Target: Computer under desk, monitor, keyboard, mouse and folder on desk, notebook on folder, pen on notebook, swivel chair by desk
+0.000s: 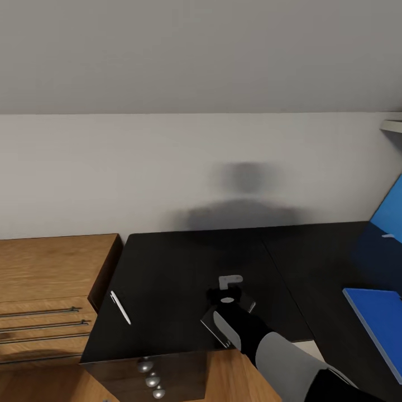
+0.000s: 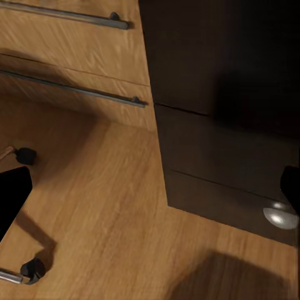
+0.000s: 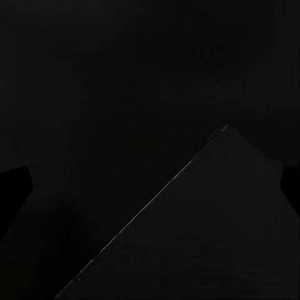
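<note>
- Head view: thin white pen [image 1: 120,307] lies lower left on the large black table [image 1: 184,268]; bright blue flat folder [image 1: 379,329] lower right.
- Right arm's tool [image 1: 228,295] at lower centre; its opening cannot be told.
- Left wrist view: wooden floor [image 2: 106,206], silver drawer knob [image 2: 279,216].

No text, label, brand, number or sign could be read on anything in these views.
</note>
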Controlling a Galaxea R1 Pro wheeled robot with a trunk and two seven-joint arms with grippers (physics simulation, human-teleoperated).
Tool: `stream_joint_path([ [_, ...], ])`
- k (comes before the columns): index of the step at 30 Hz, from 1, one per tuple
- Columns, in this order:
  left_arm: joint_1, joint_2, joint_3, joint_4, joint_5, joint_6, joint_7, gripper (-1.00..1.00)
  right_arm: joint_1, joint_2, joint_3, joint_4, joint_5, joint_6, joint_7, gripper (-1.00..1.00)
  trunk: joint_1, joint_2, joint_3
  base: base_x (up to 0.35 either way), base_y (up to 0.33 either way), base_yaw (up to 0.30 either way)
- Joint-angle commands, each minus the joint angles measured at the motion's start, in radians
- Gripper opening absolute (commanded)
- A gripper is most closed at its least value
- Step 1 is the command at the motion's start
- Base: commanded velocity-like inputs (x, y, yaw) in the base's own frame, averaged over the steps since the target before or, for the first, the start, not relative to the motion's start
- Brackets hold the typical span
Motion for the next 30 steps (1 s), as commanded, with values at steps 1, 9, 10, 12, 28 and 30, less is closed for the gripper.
stream_joint_path([
  [1, 0.014, 0.008, -0.008, -0.034, 0.009, -0.004, 0.008, 1.00, -0.001, 0.000, -0.002, -0.006, -0.006, 0.029, -0.008, 1.00, 0.000, -0.001, -0.001, 0.000, 0.000, 0.000],
  [9, 0.155, 0.107, -0.009, -0.329, 0.150, 0.107, 0.006, 1.00, -0.001, 0.000, -0.022, -0.016, -0.007, 0.067, -0.006, 1.00, 0.000, -0.001, -0.001, 0.000, 0.000, 0.000],
  [10, 0.162, 0.113, -0.010, -0.343, 0.158, 0.111, 0.006, 1.00, -0.001, 0.000, -0.022, -0.015, -0.007, 0.068, -0.006, 1.00, 0.000, -0.001, -0.001, 0.000, 0.000, 0.000],
  [12, 0.181, 0.128, -0.012, -0.377, 0.185, 0.121, 0.006, 1.00, -0.001, 0.000, -0.022, -0.015, -0.007, 0.068, -0.006, 1.00, 0.000, -0.001, -0.001, 0.000, 0.000, 0.000],
  [28, 0.195, 0.136, -0.014, -0.410, 0.207, 0.129, 0.006, 1.00, -0.001, 0.000, -0.022, -0.014, -0.006, 0.072, -0.009, 1.00, 0.046, -0.085, -0.039, 0.000, 0.000, 0.000],
  [30, 0.195, 0.136, -0.015, -0.410, 0.207, 0.129, 0.006, 1.00, -0.001, 0.000, -0.022, -0.014, -0.005, 0.073, -0.009, 1.00, 0.054, -0.099, -0.045, 0.000, 0.000, 0.000],
])
